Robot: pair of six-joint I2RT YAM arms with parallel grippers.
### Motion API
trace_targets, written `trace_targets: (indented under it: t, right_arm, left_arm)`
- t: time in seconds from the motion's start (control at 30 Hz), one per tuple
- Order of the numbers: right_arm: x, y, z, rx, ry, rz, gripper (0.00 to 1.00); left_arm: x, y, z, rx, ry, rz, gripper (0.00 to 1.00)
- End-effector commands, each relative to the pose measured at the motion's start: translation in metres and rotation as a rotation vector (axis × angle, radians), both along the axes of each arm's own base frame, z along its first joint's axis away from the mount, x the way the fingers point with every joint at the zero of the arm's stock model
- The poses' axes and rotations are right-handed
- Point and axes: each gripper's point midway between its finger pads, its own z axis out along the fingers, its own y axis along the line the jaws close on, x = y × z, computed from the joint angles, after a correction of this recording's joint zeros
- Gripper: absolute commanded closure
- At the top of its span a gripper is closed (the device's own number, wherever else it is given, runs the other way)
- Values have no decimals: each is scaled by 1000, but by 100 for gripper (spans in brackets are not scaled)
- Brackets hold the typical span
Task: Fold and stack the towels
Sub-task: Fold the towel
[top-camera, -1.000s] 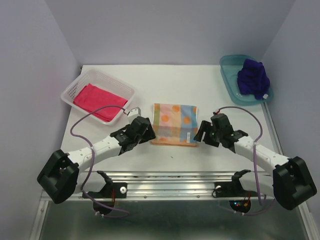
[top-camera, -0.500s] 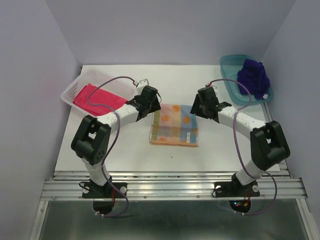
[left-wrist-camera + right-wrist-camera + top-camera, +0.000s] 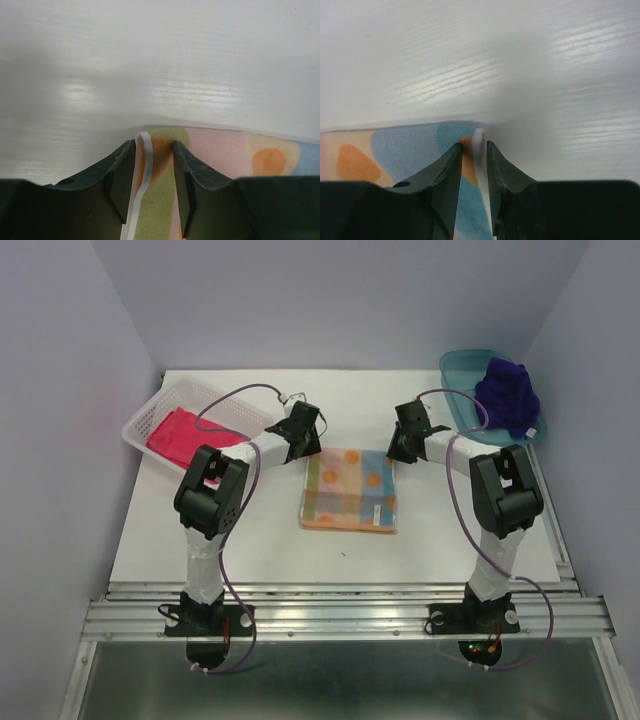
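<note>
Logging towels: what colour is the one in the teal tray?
The towel is dark purple-blue; top external view.

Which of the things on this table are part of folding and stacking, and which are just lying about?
Job: orange polka-dot cloth towel, table centre; bright pink-red cloth towel; dark purple-blue cloth towel.
Lying about: white perforated plastic basket holding the pink-red one; teal plastic tray holding the purple-blue one.

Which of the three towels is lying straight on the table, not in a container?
The orange polka-dot towel, flat at mid-table. The pink-red towel sits in the white basket, and the purple towel is heaped in the teal tray.
</note>
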Motion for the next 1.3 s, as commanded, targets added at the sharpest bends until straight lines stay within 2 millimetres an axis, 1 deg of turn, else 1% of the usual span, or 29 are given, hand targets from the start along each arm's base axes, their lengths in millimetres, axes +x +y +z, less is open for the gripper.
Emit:
trace_targets:
  t: [0.0, 0.07, 0.13, 0.17, 0.2, 0.27, 0.43, 0.6, 0.63, 0.67, 0.7, 0.73, 0.77, 0.9, 0.93, 0.97, 1.0, 1.03, 1.07, 1.1, 1.13, 1.17, 1.2, 1.23, 1.27]
  right_arm:
    - [23, -8, 5, 25, -24, -6, 69]
    - [24, -11, -3, 25, -11, -8, 69]
    - [24, -13, -6, 29, -2, -11, 69]
    - [23, -12, -7, 37, -1, -5, 69]
    - [24, -10, -5, 46, -9, 1, 69]
    - [24, -5, -3, 67, -11, 30, 70]
    - [25, 2, 1, 80, -22, 78, 69]
    - [27, 6, -4, 90, -20, 107, 69]
    - [28, 6, -5, 90, -19, 105, 72]
    - [28, 5, -5, 88, -18, 102, 74]
    - [28, 5, -7, 85, -15, 102, 76]
    - [28, 4, -7, 81, -15, 98, 81]
    - [28, 2, -7, 72, -15, 91, 84]
    - [31, -3, 4, 51, -39, 82, 94]
    - [32, -1, 13, 51, -63, 95, 99]
    - [32, 1, 19, 64, -77, 110, 99]
    - [27, 3, 19, 67, -81, 137, 99]
    - [30, 6, 27, 80, -114, 148, 99]
    - [27, 13, 40, 116, -139, 178, 99]
    - [24, 14, 43, 125, -147, 185, 99]
    - [22, 13, 46, 131, -157, 186, 99]
    - [16, 13, 45, 135, -156, 185, 99]
    - [13, 15, 53, 151, -174, 191, 99]
    - [11, 14, 57, 160, -182, 188, 99]
    - [3, 16, 52, 172, -172, 198, 99]
  left_arm:
    - [16, 6, 12, 0, -26, 6, 54]
    - [18, 7, 8, 3, -19, 4, 55]
    - [19, 8, 3, 6, -12, 4, 59]
    - [19, 7, 2, 8, -8, 0, 60]
    - [18, 6, -3, 6, 6, -5, 61]
    - [19, 3, -4, -4, 11, -13, 61]
    - [19, 3, -6, 1, 16, -16, 61]
    - [18, 2, -9, -1, 25, -21, 62]
    - [19, 1, -10, -2, 26, -24, 65]
    - [19, 0, -13, -2, 31, -30, 79]
    - [19, 0, -13, -2, 31, -35, 92]
    - [19, 0, -13, -1, 32, -36, 100]
    - [20, 1, -13, 0, 30, -31, 100]
    - [20, 1, 0, -9, -6, -38, 100]
    - [24, -1, 17, -28, -48, -42, 100]
    - [20, 1, 18, -27, -55, -45, 100]
    - [18, 1, 33, -46, -79, -54, 100]
    - [21, -4, 46, -75, -128, -61, 100]
    - [13, -3, 42, -83, -121, -73, 100]
    - [11, -3, 56, -107, -152, -78, 100]
    - [7, -4, 60, -124, -163, -86, 100]
    - [0, -4, 55, -137, -163, -92, 100]
    - [-5, -6, 63, -162, -179, -104, 100]
    - [-9, -7, 63, -175, -181, -106, 100]
    - [-17, -6, 56, -175, -170, -106, 100]
